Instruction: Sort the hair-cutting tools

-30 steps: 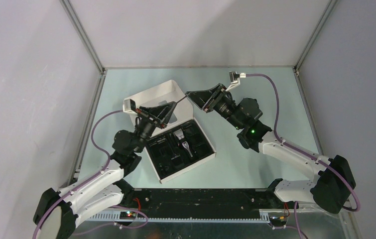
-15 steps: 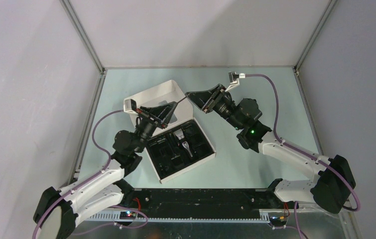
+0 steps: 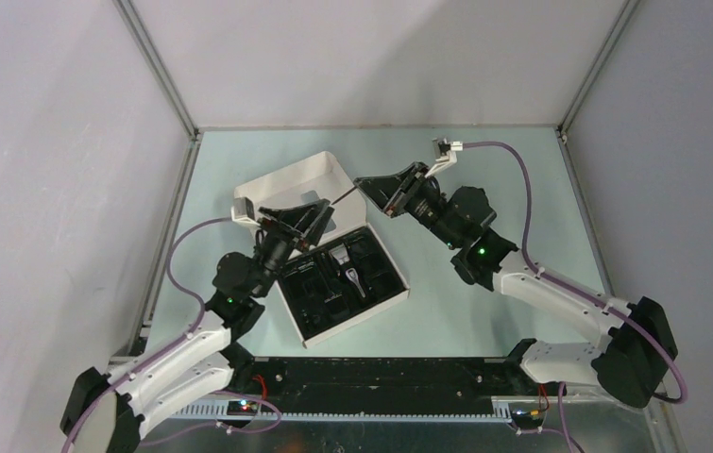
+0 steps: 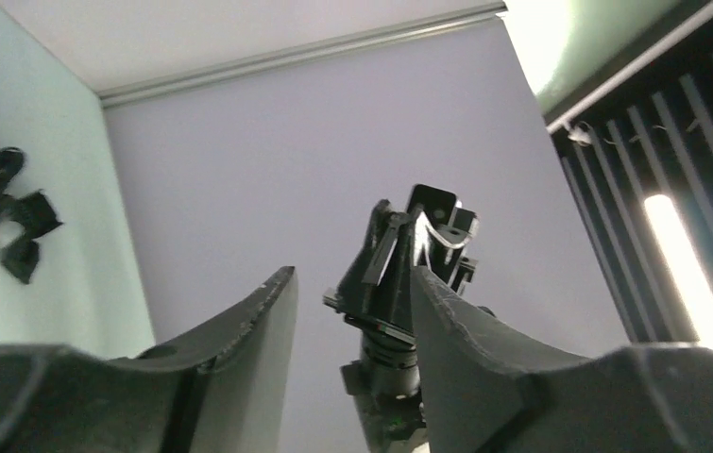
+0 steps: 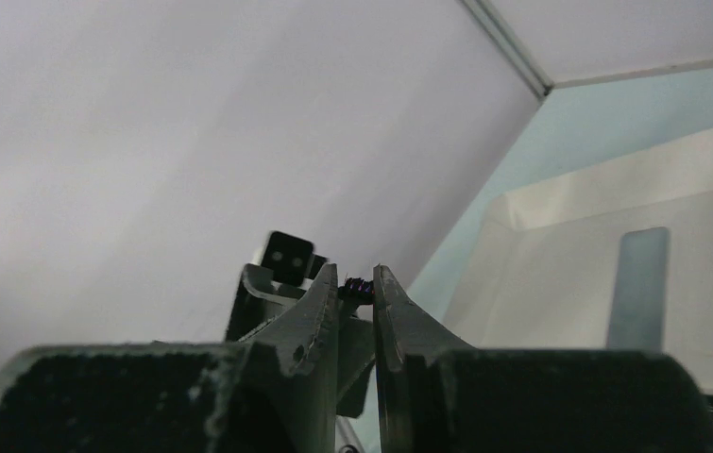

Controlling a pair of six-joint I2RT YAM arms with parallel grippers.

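A thin cleaning brush (image 3: 342, 196) hangs in the air between my two grippers, above the open white box. My right gripper (image 3: 361, 183) is shut on its dark bristle end (image 5: 357, 286), which sits pinched between the fingertips in the right wrist view (image 5: 357, 276). My left gripper (image 3: 321, 210) stands open just below and left of it, and nothing shows between its jaws in the left wrist view (image 4: 353, 280). The silver-and-black clipper (image 3: 344, 260) lies in the black tray (image 3: 311, 316). Small black pieces (image 4: 5, 215) lie on the pale green table.
The white cardboard box lid (image 3: 300, 177) lies open behind the tray, left of the table's middle. Grey walls and metal frame rails enclose the table on three sides. The right arm (image 4: 392, 311) fills the middle of the left wrist view.
My left jaws have opened and that gripper has dropped back slightly from the brush. My right jaws have narrowed onto the brush's bristle end.
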